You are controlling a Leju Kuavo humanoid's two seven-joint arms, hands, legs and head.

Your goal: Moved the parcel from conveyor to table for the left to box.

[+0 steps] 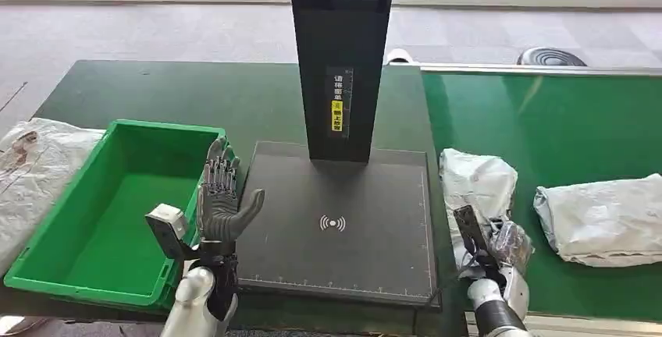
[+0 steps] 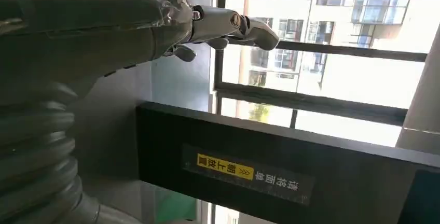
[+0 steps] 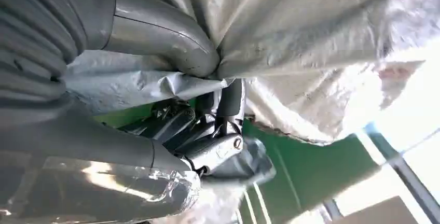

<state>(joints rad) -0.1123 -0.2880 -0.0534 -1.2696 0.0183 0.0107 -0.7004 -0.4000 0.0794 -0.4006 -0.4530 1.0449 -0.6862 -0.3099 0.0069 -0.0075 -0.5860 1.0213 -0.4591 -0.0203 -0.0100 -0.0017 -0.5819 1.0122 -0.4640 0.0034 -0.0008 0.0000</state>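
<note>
A crumpled white plastic parcel (image 1: 476, 185) lies at the left edge of the green conveyor (image 1: 546, 118). My right hand (image 1: 500, 247) grips its near end; in the right wrist view the thumb (image 3: 166, 37) presses into the parcel (image 3: 290, 32) and the dark fingers (image 3: 207, 130) curl under it. My left hand (image 1: 222, 200) is raised with fingers straight and apart, empty, between the green box (image 1: 78, 228) and the black scanner pad (image 1: 343, 220). In the left wrist view the left hand (image 2: 218, 27) points toward windows.
A second white parcel (image 1: 605, 216) lies further right on the conveyor. A black scanner post (image 1: 339, 64) rises from the pad's back edge. A white bag (image 1: 31, 165) lies left of the green box. The dark green table (image 1: 195, 95) extends behind.
</note>
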